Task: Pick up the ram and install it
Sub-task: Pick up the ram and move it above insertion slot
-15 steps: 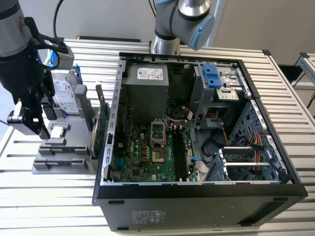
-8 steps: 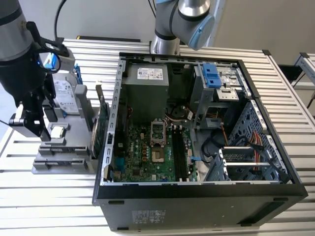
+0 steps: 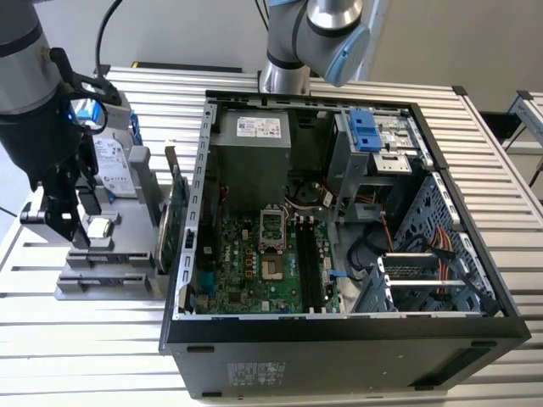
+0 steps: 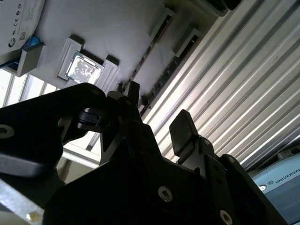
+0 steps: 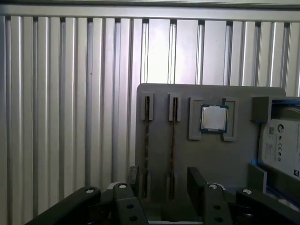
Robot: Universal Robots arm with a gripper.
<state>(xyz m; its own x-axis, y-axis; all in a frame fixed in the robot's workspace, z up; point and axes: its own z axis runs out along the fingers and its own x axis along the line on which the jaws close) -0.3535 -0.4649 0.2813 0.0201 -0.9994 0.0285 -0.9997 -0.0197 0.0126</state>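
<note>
open claw (image 5: 164, 177) above the ram (image 5: 173, 140)
jaws spread wide, holding nothing; the ram stands on edge in a slot of the grey holder (image 5: 211, 159), near the desk (image 5: 70, 93) edge at the exterior view's left.

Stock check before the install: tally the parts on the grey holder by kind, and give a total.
On the grey holder:
RAM sticks: 2
CPU chip: 1
hard drive: 1
green expansion card: 1
Total: 5
</note>
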